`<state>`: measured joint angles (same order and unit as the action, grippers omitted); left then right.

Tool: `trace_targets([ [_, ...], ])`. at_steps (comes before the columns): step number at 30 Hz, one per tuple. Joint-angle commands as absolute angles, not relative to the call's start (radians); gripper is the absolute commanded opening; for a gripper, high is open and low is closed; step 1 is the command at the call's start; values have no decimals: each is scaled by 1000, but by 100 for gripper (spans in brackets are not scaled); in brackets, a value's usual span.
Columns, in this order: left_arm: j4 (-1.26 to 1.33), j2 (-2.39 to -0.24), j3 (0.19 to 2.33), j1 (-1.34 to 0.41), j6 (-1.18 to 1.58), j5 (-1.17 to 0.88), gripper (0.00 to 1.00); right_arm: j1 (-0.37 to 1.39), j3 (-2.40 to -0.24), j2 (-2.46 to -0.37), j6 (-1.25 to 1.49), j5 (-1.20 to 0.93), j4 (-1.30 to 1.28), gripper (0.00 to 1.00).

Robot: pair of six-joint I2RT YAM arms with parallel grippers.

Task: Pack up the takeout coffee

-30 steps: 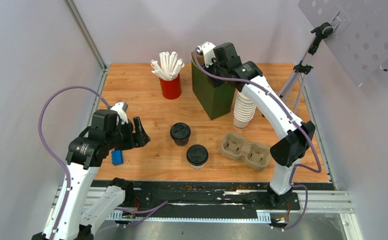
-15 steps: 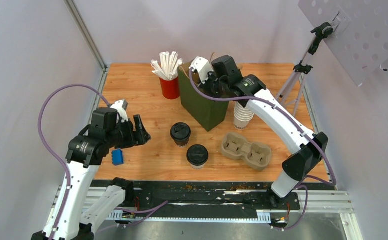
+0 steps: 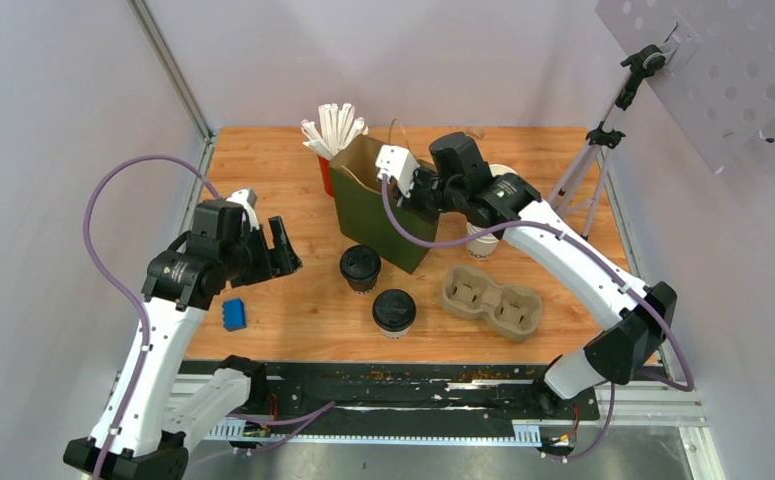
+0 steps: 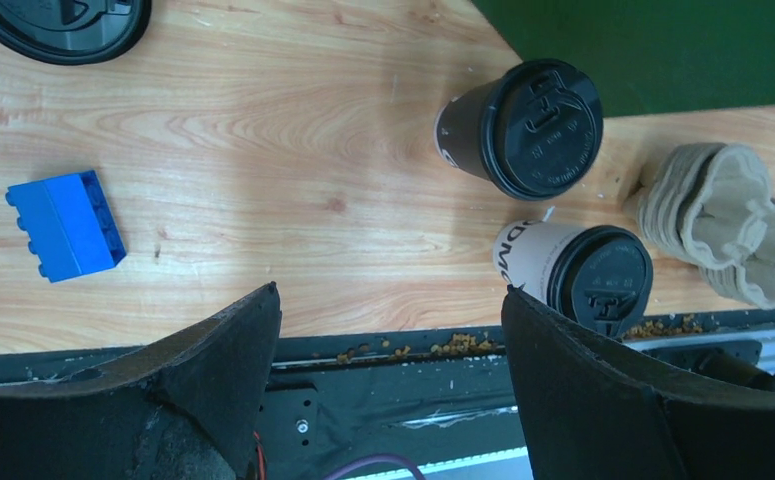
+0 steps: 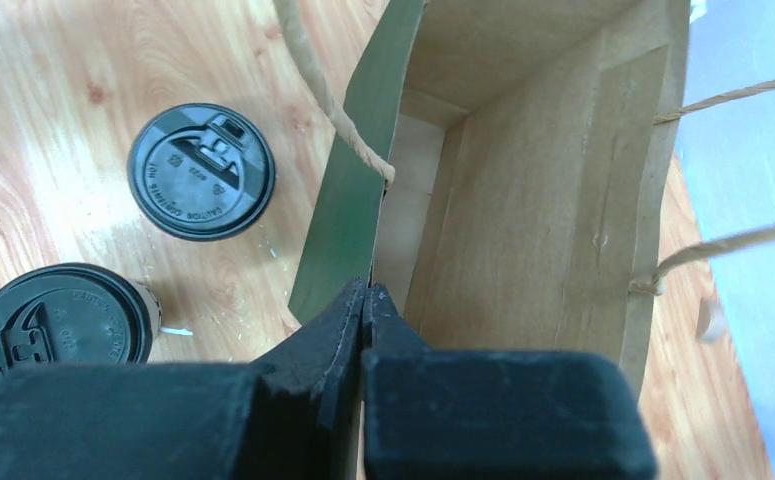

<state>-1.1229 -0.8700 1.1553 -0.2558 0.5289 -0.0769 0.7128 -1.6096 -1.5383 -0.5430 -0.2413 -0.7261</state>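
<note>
At the rim of the green paper bag point(image 3: 373, 225), the right tool point(image 5: 365, 295) is pressed together on one wall, with the paper pinched flat between its fingers. Over the last second it has hauled the bag leftward across the bench point(image 3: 263, 170), away from the stack of lidless cups point(image 3: 483, 240). The bag now leans with its brown inside gaping, and its lower corner sits just beside the dark lidded cup point(image 3: 360, 268). I judge that this brings the container to the drinks and holds it open for loading; the part of its inside that the right wrist view shows holds nothing.

The takeout coffee point(image 3: 394, 310), white-sided under its black lid, stands upright near the front edge, between the dark cup and the pulp carrier point(image 3: 491, 300), untouched. Farther left, the left tool point(image 3: 278, 250) hangs spread wide and empty, near the blue block point(image 3: 233, 314).
</note>
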Motion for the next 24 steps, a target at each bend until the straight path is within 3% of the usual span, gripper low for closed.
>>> trace_targets([
  [1,-1069,-913,1211,-261,560,-3,88,738,-1533,-1451,-688,-353,-579,0],
  [10,-1051,-1031,1383,-249,595,149,88,752,-1509,-1480,-864,-418,-516,0],
  [19,-962,-1078,1435,-209,583,137,86,751,-1492,-1496,-910,-465,-482,1],
  [21,-969,-1108,1454,-209,558,143,86,751,-1485,-1488,-907,-453,-479,11],
  [24,-977,-1141,1471,-209,540,132,86,752,-1485,-1467,-857,-444,-467,39],
])
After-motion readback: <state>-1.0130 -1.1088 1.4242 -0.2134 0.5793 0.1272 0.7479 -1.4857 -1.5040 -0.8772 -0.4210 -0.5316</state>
